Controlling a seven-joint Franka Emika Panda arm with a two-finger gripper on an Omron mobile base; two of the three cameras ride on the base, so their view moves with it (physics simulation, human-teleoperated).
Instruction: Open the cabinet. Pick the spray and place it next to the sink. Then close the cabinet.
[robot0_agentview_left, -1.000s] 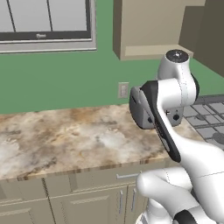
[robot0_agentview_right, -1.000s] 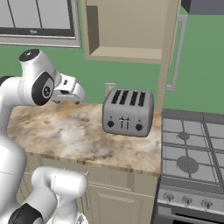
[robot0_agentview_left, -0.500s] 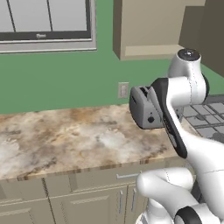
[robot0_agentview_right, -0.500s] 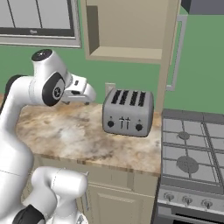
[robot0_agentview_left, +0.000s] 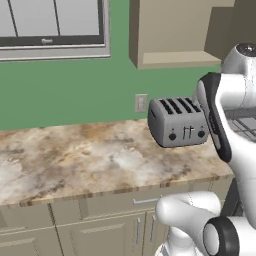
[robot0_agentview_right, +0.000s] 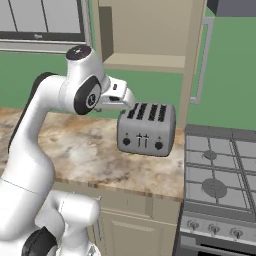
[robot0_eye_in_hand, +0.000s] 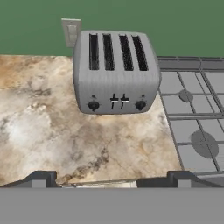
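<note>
Nearest the base, the brown marbled counter runs left to right with a silver toaster standing near the stove at its right end. Just above and left of the toaster hovers the gripper, fingers spread wide and holding nothing, looking down at toaster and counter. Farther back and higher, the cabinet hangs on the green wall, its door swung out to the right with the silver handle showing. I cannot see the spray on the visible part of the shelf. My judgement: the hand should go on right past the toaster, to the outer right side of the open door, and push it shut.
</note>
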